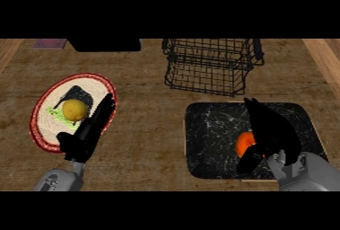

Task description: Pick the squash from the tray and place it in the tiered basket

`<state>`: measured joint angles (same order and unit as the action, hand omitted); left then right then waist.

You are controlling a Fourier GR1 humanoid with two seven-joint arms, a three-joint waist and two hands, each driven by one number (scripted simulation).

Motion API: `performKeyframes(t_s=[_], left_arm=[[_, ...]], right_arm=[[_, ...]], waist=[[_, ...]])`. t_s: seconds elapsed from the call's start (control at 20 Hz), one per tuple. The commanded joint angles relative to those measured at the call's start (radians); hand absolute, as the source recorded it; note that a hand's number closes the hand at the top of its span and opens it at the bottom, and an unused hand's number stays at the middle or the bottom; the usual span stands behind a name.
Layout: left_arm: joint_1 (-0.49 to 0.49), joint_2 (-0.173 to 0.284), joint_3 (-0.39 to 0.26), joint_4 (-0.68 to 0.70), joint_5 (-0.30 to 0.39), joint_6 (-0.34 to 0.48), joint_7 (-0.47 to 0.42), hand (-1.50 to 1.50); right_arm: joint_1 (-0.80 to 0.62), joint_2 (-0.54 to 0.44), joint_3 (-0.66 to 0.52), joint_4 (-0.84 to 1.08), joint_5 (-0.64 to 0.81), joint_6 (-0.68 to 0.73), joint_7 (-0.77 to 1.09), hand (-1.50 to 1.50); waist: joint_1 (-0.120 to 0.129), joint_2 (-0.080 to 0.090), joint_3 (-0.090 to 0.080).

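You've got a matt, rough wood-grain counter (153, 134), a black marbled tray (212, 134) with white veining, a black wire tiered basket (206, 67), and a smooth orange squash (244, 141).

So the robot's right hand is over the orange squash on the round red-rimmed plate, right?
Not quite. In the head view the right hand is over the orange squash, but the squash lies on the black square tray, not a round red-rimmed plate.

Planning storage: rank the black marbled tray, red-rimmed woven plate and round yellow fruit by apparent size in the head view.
1. Black marbled tray
2. Red-rimmed woven plate, clearly smaller
3. Round yellow fruit, clearly smallest
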<state>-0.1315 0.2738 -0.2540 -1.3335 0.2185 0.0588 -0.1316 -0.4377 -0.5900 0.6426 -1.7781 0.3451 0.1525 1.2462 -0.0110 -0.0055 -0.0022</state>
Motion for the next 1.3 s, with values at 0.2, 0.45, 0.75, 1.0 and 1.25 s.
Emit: performKeyframes(t_s=[0.2, 0.45, 0.75, 1.0, 1.25], left_arm=[[-0.016, -0.012, 0.020, 0.001, -0.002, 0.000, 0.014, 0.00], [-0.016, 0.003, 0.036, 0.041, -0.007, -0.037, -0.014, 0.00], [-0.004, -0.012, 0.043, 0.000, -0.017, -0.031, 0.007, 0.00], [0.031, -0.002, 0.042, -0.034, -0.024, -0.063, 0.011, 0.00], [-0.016, -0.041, 0.073, 0.033, -0.059, -0.062, -0.012, 0.00]], right_arm=[[0.051, 0.041, -0.043, 0.040, 0.056, 0.023, 0.211, -1.50], [0.135, 0.071, -0.022, 0.012, 0.122, 0.004, 0.202, -1.50], [0.174, 0.108, -0.060, 0.011, 0.155, 0.029, 0.171, -1.50], [0.179, 0.136, -0.127, 0.129, 0.185, 0.028, 0.042, -1.50], [0.205, 0.246, -0.123, 0.175, 0.329, -0.095, -0.129, 1.50]], waist=[[0.004, 0.003, 0.001], [0.001, 0.004, 0.001], [0.008, 0.003, 0.001], [0.016, 0.005, 0.002], [0.011, 0.006, 0.002]])
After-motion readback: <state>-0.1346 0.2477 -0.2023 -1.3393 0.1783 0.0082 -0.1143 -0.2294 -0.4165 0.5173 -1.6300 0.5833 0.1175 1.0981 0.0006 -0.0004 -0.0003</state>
